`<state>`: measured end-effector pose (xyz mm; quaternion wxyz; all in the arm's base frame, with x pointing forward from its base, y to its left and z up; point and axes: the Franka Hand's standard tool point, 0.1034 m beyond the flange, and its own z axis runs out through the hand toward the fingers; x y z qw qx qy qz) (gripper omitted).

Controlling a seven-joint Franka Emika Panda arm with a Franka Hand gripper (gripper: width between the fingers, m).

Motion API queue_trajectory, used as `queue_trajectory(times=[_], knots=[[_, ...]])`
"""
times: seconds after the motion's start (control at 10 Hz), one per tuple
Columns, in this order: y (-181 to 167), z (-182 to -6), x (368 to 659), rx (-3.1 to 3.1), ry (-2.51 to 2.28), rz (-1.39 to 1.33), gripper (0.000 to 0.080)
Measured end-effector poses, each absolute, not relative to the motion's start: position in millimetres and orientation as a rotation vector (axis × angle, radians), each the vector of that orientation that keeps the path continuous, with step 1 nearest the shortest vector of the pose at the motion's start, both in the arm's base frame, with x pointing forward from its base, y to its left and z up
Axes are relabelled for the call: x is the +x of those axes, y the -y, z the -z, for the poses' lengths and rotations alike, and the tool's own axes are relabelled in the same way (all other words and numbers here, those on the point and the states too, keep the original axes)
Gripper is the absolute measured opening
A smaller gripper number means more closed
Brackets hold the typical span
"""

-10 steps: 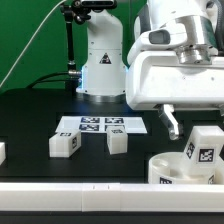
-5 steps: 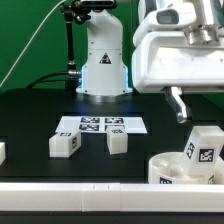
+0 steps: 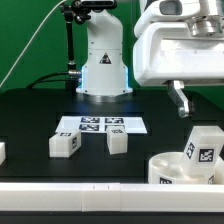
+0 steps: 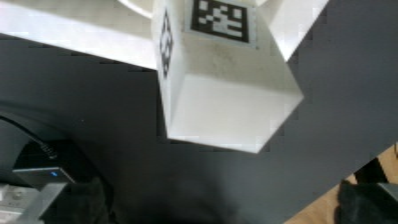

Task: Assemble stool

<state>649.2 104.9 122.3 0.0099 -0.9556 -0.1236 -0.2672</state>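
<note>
The stool's round white seat (image 3: 166, 170) lies at the exterior view's lower right. One tagged white leg (image 3: 203, 145) stands upright on it. My gripper (image 3: 205, 112) hangs open just above that leg, touching nothing; only one finger (image 3: 181, 103) shows clearly. In the wrist view the same leg (image 4: 222, 85) points up towards the camera from the seat (image 4: 71, 30), and nothing sits between my open jaws (image 4: 214, 212). Two more loose legs (image 3: 65, 144) (image 3: 117, 142) lie on the black table.
The marker board (image 3: 100, 125) lies flat behind the two loose legs. Another white part (image 3: 2, 152) shows at the exterior view's left edge. A long white rail (image 3: 90, 192) runs along the front. The arm's base (image 3: 103, 65) stands at the back.
My gripper has risen and shifted towards the exterior view's right, away from the leg on the seat. The leg stays standing where it was.
</note>
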Motion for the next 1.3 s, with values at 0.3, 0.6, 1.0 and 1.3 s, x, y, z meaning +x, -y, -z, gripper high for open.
queue_trajectory(times=[0.3,0.6,1.0,1.3], knots=[[-112,-113.2,641,-3.021,0.392,0.54,0.0649],[-118,-110.4,636,-3.037,0.395,0.251,0.0649],[-114,-111.6,640,-3.026,0.621,0.19,0.0649],[-103,-108.5,641,-2.977,0.92,0.167,0.0649]])
